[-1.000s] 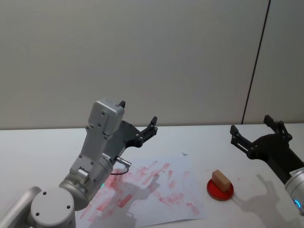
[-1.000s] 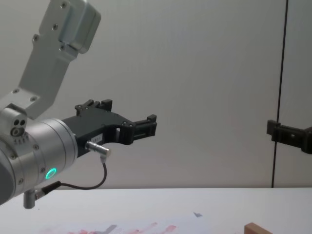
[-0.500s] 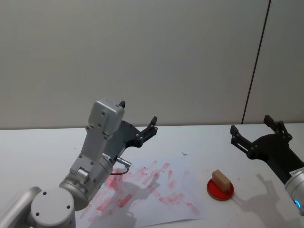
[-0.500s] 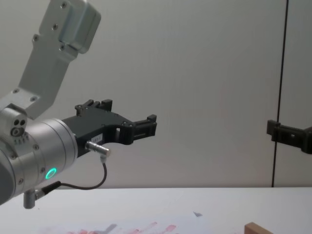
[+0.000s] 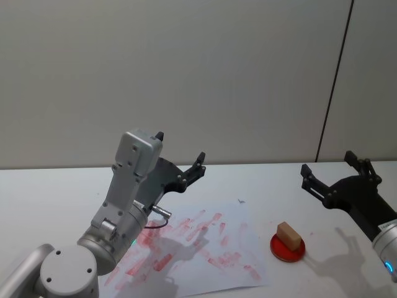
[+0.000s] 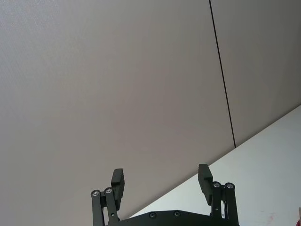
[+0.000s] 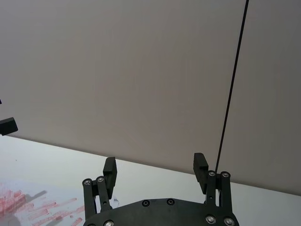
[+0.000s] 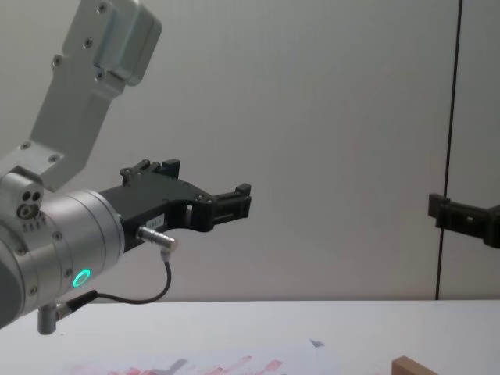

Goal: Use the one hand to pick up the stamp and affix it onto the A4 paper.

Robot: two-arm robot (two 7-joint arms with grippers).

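Head view: the stamp [image 5: 288, 235] sits on a round red ink pad [image 5: 287, 249] on the white table [image 5: 49, 186], just beside the right edge of the A4 paper [image 5: 205, 248], which is covered in smudged red prints. The right gripper [image 5: 327, 162] hangs above the table to the right of the stamp, well apart from it, fingers spread and holding nothing. The left gripper [image 5: 180, 147] hovers over the far left part of the paper, also released and empty, with a silver plug and a dark cable at its wrist.

Left wrist view: the left gripper [image 6: 160, 175] points at the grey wall, its two fingers wide apart with the wall and part of the white table between them.

Right wrist view: the right gripper [image 7: 154, 163] is spread wide and empty. Part of the A4 paper [image 7: 28, 205] lies on the table beyond it.

Chest view: the left gripper [image 8: 199, 183] is held level, high above the table. The right gripper [image 8: 461, 215] enters at the right edge at about the same height. The top of the stamp [image 8: 410, 366] shows at the lower edge, to the right of the A4 paper [image 8: 195, 366].
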